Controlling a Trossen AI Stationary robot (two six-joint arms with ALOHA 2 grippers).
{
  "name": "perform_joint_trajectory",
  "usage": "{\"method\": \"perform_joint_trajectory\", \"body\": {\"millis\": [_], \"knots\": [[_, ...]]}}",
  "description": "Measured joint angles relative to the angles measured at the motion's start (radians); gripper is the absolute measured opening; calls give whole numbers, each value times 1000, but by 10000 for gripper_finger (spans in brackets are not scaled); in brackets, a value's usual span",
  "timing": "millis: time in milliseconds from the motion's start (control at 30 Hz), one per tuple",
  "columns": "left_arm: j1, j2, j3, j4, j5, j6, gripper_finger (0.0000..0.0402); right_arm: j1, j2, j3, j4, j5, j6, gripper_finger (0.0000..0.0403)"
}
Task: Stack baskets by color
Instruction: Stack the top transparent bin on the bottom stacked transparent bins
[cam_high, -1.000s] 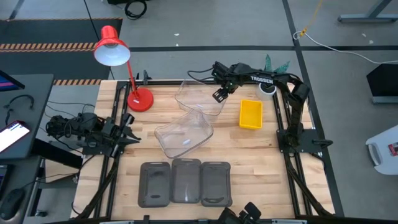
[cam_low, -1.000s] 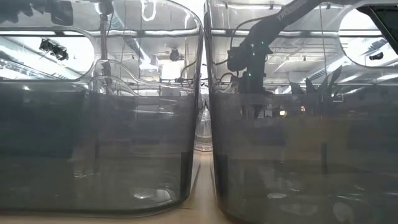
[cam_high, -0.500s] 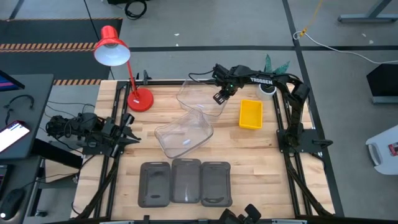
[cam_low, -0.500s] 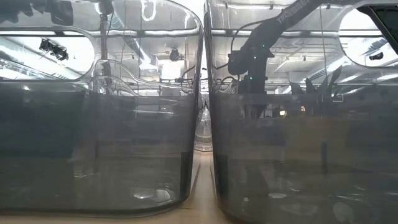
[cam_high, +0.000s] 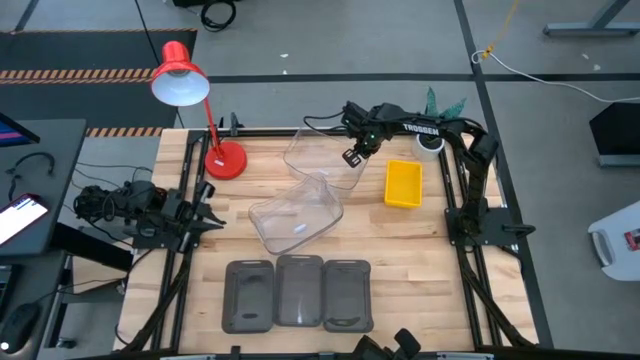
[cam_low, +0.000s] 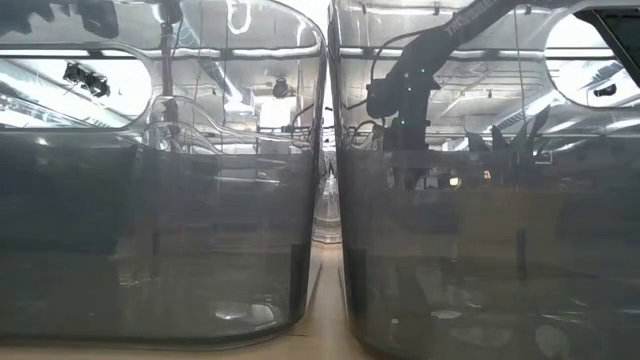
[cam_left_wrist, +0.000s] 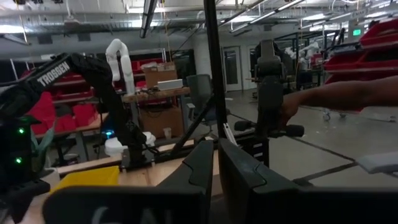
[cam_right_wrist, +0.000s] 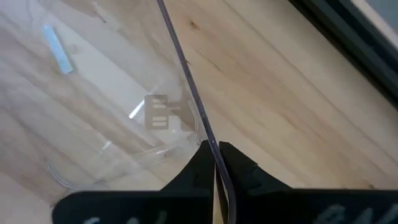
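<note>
Fingers (cam_right_wrist: 205, 163) of your right arm were pinched shut on the thin rim of the clear basket (cam_high: 318, 155) at the far side of the desk (cam_high: 420, 250). Just beside them lay the yellow basket (cam_high: 403, 184); a second clear basket (cam_high: 295, 217) leaned against the held one. Well away, at the near edge, three dark grey baskets (cam_high: 297, 293) stood in a row. Your left arm's fingers (cam_left_wrist: 211, 168) were closed on nothing, over the desk, inside its left edge.
</note>
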Motion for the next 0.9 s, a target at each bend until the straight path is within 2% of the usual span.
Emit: {"method": "perform_joint_trajectory", "body": {"millis": [200, 900], "knots": [[0, 0, 0, 7, 0, 50, 28, 0, 0, 69, -48, 6, -11, 8], [0, 0, 0, 43, 0, 40, 30, 37, 1, 400, -211, 37, -24, 8]]}}
